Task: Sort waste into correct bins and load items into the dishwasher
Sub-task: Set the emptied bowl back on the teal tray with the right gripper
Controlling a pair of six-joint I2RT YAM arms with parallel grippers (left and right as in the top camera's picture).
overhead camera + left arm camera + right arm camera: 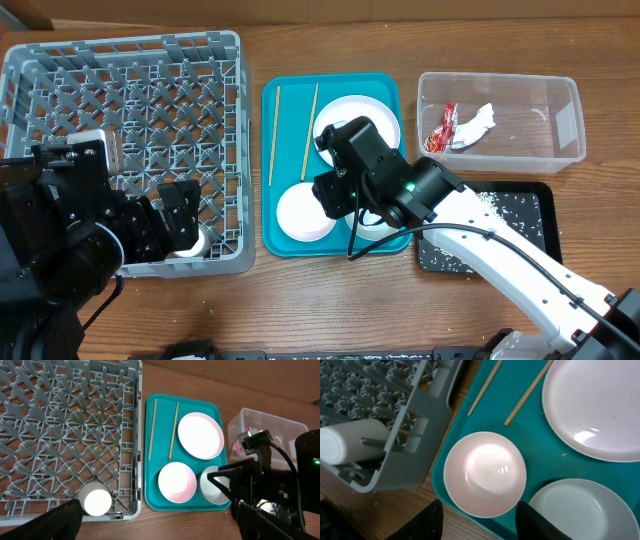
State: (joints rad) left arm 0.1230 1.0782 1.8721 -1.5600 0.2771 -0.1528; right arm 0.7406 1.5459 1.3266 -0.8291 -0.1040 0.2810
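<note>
Right gripper (pixel 479 509) jaws spread, well above the pinkish bowl (pixel 485 472)

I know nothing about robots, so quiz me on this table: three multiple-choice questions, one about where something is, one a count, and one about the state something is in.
1. The small white cup is:
A. inside the square grey plastic dish rack
B. on the flat teal tray
C. in the right tool

2. How many thin wooden chopsticks lie on the teal tray?
A. one
B. two
C. four

3. The right tool is:
A. shut on a chopstick
B. open and empty above the round pinkish-white bowl
C. shut on the cup

Answers:
1. A, the cup sits among the pegs at a corner of the rack.
2. B, two sticks lie side by side at the tray's left part.
3. B, the wrist view shows its fingers spread apart with nothing between them and the bowl below.
</note>
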